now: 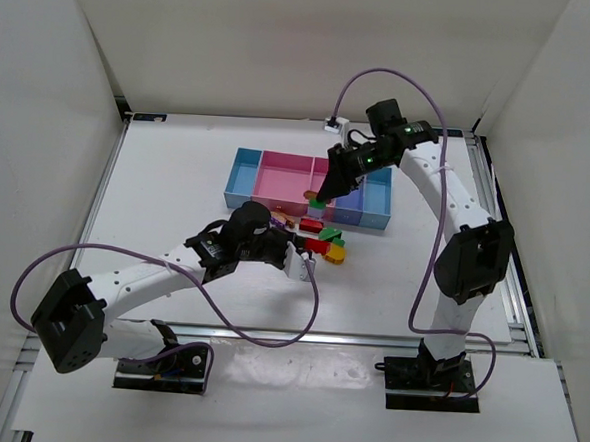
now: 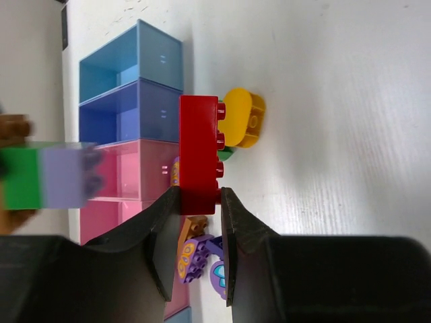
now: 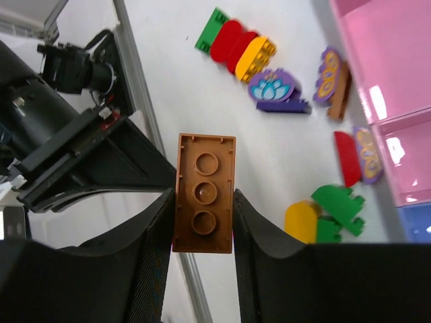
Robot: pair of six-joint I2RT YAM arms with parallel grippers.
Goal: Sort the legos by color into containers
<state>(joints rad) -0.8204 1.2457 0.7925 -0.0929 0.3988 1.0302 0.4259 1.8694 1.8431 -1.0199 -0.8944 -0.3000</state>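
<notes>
A: White tabletop (image 1: 178,174), white walls on three sides. Worth checking the left gripper (image 2: 200,195) first?

B: Clenched on the red brick (image 2: 199,148), pinching one short end only, studs turned toward the yellow piece (image 2: 244,118) on the table below it. Lifted well off the table.

A: And the right gripper (image 3: 204,195)?

B: Closed on the brown brick (image 3: 204,192) across its long sides, hollow underside toward the wrist camera. Carried up by the front wall of the containers (image 1: 246,175), near the join of the pink and blue bins.

A: Over a bin already?

B: Cannot say from overhead. From the wrist, mostly bare table below, pink walls only at the edge.

A: So how to finish the drop well?

B: Probably reach a little further past the wall, centre the brick above one compartment, lower close to its floor, then let go without twisting. Choose a bin with no clashing colour inside.

A: And for the red one?

B: Keep it up, clear of the yellow piece and the other legos (image 3: 273,91). Gripped at one end, so likely to swing; move slowly, and wait for the right arm to leave the bins before crossing.
</notes>
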